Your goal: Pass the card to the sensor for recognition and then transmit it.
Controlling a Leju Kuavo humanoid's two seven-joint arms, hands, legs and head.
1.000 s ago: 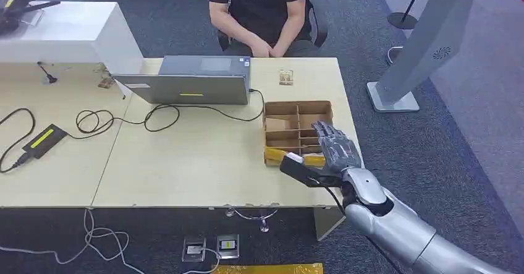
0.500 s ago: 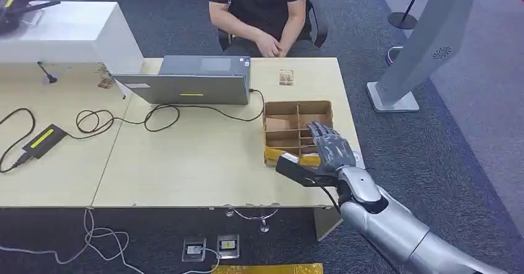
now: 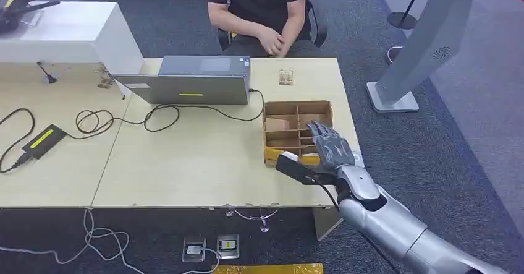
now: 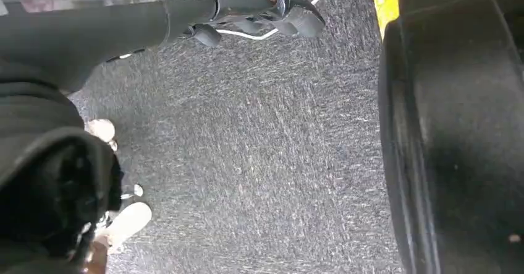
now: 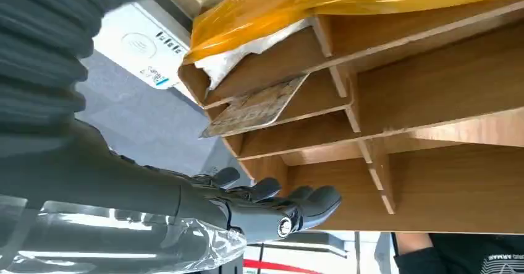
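Observation:
A brown cardboard box (image 3: 296,110) with several compartments stands at the table's right end. In the right wrist view a patterned card (image 5: 256,107) leans in one compartment of the box (image 5: 432,101), near its yellow-taped edge (image 5: 346,2). My right hand (image 3: 330,145) hovers over the near right part of the box with fingers (image 5: 272,203) stretched out and nothing in them, a short way from the card. A white card sensor (image 5: 139,45) lies beside the box. My left hand (image 4: 247,11) hangs over the carpet, holding nothing.
A second small patterned card (image 3: 285,77) lies on the table beyond the box. A grey laptop (image 3: 191,82) and its cable (image 3: 160,116) occupy the middle. A person (image 3: 259,8) sits across the table. A power brick (image 3: 43,139) lies far left.
My right hand has crept a little forward and left, further over the box. The person's hands shifted slightly.

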